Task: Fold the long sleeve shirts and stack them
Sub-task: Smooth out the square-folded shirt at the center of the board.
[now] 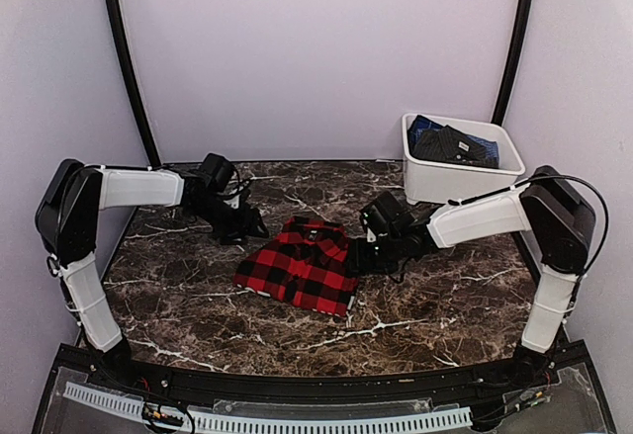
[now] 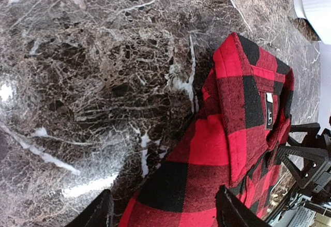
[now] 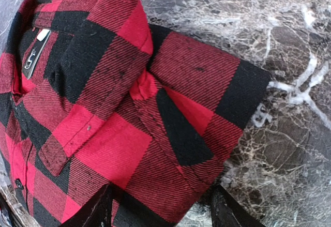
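On the bench [image 1: 198, 296], near its middle, the shirt [image 1: 302, 266] lies folded, collar and label up. Both tools are released and hold nothing: the left tool [image 1: 252, 228] just off the shirt's far-left corner, the right tool [image 1: 358, 256] at its right edge. I'd worry a finger snags only the top layer and drags the fold open, or the right arm bumps the tub [image 1: 435, 182] close behind it
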Controlling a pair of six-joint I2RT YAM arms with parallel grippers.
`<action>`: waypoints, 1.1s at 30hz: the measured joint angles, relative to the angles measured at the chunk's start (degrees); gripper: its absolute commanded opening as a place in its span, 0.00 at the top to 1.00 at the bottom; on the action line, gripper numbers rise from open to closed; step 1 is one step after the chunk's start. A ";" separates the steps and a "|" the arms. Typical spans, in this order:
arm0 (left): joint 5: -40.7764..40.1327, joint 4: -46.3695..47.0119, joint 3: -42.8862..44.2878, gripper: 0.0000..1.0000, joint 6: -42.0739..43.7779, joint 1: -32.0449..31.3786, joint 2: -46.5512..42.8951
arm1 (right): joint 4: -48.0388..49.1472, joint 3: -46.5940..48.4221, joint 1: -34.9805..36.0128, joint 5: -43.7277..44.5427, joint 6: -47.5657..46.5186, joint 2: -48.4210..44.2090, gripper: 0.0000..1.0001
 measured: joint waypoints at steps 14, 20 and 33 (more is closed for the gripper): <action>6.47 1.25 -0.79 0.57 2.38 -1.07 5.44 | -2.19 6.21 2.12 3.87 -1.44 4.96 0.75; 9.79 2.73 -2.05 0.94 -0.07 -2.43 5.81 | -5.79 11.37 3.08 4.85 -3.13 7.04 1.00; 2.97 2.40 -4.83 1.00 -5.88 -4.79 -10.43 | -12.57 23.93 5.16 4.98 -6.71 7.96 1.00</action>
